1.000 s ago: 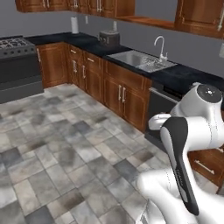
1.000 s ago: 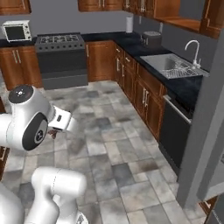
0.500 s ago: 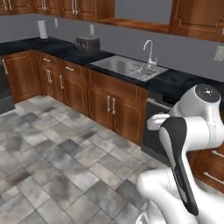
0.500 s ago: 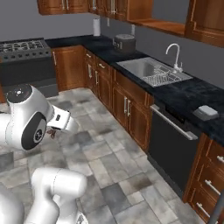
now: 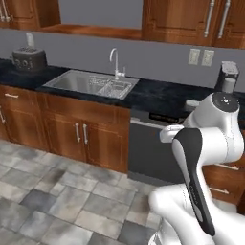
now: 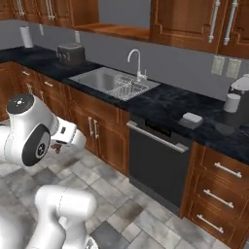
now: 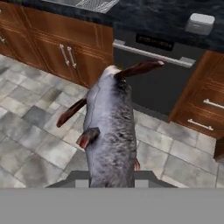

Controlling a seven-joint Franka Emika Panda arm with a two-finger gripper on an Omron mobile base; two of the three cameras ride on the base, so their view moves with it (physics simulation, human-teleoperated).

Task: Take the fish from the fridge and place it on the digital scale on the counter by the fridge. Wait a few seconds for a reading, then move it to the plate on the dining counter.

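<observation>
Fish: grey body with reddish-brown fins, filling the centre of the hand view, its lower end clamped between the fingers of the gripper at the bottom edge. Beyond it, grey tiled floor. Farther, a dark dishwasher front below the counter. Upper right, the digital scale rests on that counter.
</observation>
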